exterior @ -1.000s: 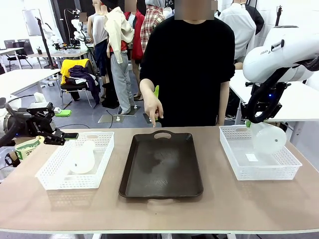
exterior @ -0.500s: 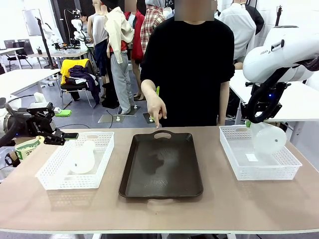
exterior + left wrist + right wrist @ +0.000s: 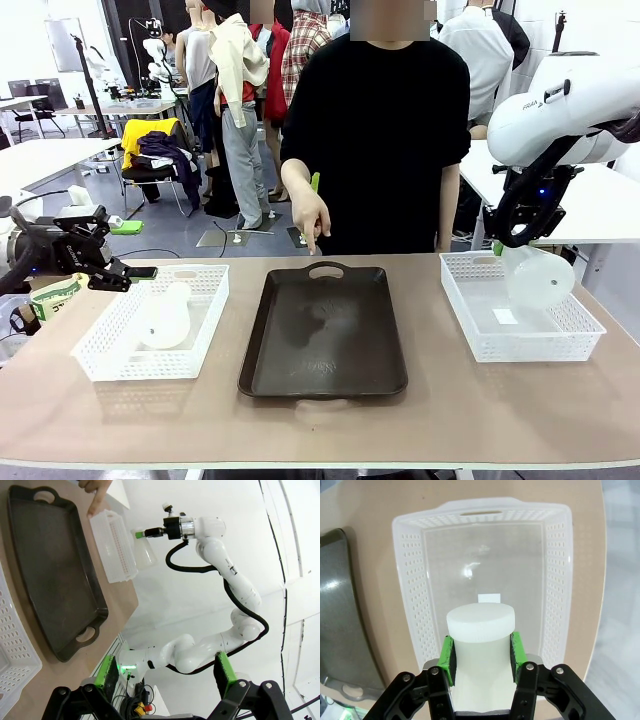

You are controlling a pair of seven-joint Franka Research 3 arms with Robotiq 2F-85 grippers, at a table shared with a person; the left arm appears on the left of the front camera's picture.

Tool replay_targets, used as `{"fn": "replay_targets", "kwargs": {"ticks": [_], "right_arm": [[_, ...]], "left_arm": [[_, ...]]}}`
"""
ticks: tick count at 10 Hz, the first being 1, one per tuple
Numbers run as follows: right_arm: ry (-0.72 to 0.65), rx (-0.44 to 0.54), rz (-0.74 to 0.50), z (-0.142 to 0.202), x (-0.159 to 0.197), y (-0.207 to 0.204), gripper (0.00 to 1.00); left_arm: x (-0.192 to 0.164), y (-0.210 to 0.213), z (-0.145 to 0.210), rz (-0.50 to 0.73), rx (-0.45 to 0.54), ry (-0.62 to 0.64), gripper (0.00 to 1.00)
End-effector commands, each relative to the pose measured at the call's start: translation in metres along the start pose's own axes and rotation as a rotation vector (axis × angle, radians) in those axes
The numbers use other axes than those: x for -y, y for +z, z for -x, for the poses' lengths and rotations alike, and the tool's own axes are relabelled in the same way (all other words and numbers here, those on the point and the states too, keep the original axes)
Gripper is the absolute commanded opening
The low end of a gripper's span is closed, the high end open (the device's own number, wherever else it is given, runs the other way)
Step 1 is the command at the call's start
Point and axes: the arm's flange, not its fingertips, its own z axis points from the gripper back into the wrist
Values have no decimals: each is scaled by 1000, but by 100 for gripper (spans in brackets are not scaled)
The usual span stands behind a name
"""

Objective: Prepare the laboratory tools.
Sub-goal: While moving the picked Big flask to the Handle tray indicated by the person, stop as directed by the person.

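The right gripper, in the right middle of the front view, was clenched on the neck of a frosted conical flask. The flask hung sideways, over the right-hand white mesh basket and partly inside its walls. Seen from the right wrist, the green pads pressed both sides of the flask in the lower centre of the frame, with the basket's floor beneath it.

The left gripper, at the left edge of the front view, hovered beside the far left corner of the left-hand mesh basket. Its fingers stood wide apart in the left wrist view, with nothing between them. The second flask lay in that basket, its neck towards the far side.

A dark brown tray sat between the two baskets in the centre of the table. A person in black stood at the far side, one hand pointing a finger down at the tray's far handle.
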Motion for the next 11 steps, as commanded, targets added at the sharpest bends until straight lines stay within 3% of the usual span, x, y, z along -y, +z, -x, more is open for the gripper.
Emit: {"fn": "replay_targets", "kwargs": {"ticks": [1,4,7,11], "right_arm": [[44,46,-58,3,-17,15,0],[140,19,-122,26,-79,42,0],[299,13,-150,80,-163,54,0],[513,-29,-121,113,-247,8,0]], "left_arm": [[2,1,1,7,2,-2,100],[2,1,1,7,2,-2,100],[2,1,1,7,2,-2,100],[2,1,1,7,2,-2,100]]}}
